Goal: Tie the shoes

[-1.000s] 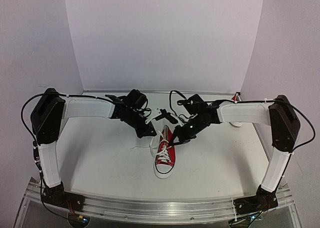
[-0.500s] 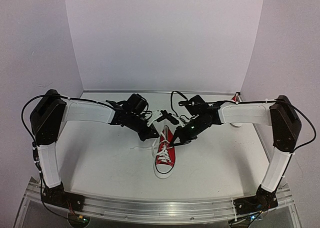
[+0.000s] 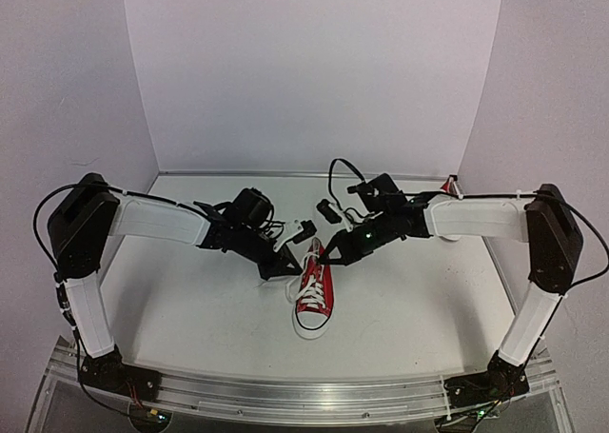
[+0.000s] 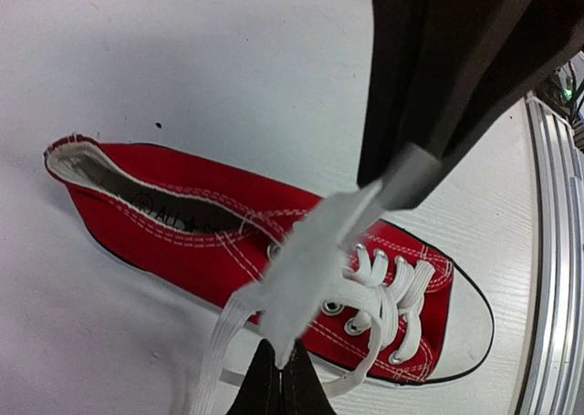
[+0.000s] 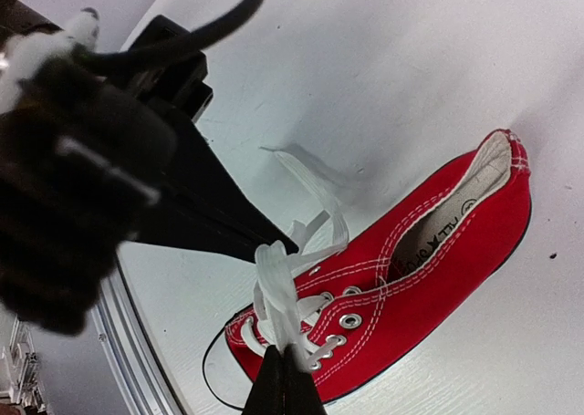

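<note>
One red shoe [image 3: 314, 288] with a white toe cap lies mid-table, toe toward the near edge. My left gripper [image 3: 288, 268] sits at the shoe's left by the eyelets, my right gripper [image 3: 329, 259] at its right, tips close together above the tongue. In the left wrist view the left gripper [image 4: 280, 380] is shut on a flat white lace [image 4: 306, 264] that rises to the right gripper's tip [image 4: 412, 167]. In the right wrist view the right gripper [image 5: 283, 375] is shut on a bunched white lace [image 5: 276, 283], the left gripper's tip [image 5: 285, 245] touching it over the shoe [image 5: 429, 269].
A second red shoe [image 3: 448, 183] peeks out behind the right arm at the back right corner. White walls close in the back and sides. An aluminium rail [image 3: 304, 395] runs along the near edge, also in the left wrist view [image 4: 547, 251].
The left gripper has slid nearer and to the right beside the shoe, and the right gripper has drawn back and up. The loose lace that lay left of the shoe has been lifted.
</note>
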Controlling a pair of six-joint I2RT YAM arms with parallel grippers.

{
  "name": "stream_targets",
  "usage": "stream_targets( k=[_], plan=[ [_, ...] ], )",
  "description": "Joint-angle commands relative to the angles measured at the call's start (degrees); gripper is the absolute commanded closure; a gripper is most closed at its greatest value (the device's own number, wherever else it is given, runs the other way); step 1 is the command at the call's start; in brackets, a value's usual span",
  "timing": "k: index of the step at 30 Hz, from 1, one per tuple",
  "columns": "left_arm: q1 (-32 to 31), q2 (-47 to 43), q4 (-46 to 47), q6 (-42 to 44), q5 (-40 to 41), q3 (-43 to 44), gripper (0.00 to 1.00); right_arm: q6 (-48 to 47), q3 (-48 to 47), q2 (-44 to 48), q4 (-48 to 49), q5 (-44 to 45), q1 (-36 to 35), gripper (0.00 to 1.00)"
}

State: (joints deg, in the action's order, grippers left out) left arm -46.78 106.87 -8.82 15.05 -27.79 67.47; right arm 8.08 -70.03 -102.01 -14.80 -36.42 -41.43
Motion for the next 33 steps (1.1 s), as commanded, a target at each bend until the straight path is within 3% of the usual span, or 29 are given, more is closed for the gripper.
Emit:
stream_targets(
  k=[1, 9, 15, 25, 33],
  plan=[
    [0.8, -3.1, -0.9, 3.2, -3.4, -0.2, 1.0, -1.4, 0.6, 3.2, 4.2, -0.4, -0.2, 1.0],
    [2.4, -4.0, 2.4, 0.1, -2.0, -2.2, 1.0, -1.7, 1.2, 3.1, 4.1, -1.0, -0.1, 1.0],
    [4.2, -6.6, 10.8, -4.3, -1.7, -5.9, 1.0, -2.2, 2.5, 4.0, 4.1, -1.1, -0.1, 1.0],
    [4.1, -0.3, 13.5, -5.8, 0.5, -1.3, 1.0, -5.0, 2.4, 4.6, 4.1, -2.7, -0.3, 1.0],
    [3.6, 2.0, 23.5, -12.1, -0.8, -2.6, 1.0, -4.7, 1.8, 3.2, 4.1, -3.8, -0.5, 1.0]
  ],
)
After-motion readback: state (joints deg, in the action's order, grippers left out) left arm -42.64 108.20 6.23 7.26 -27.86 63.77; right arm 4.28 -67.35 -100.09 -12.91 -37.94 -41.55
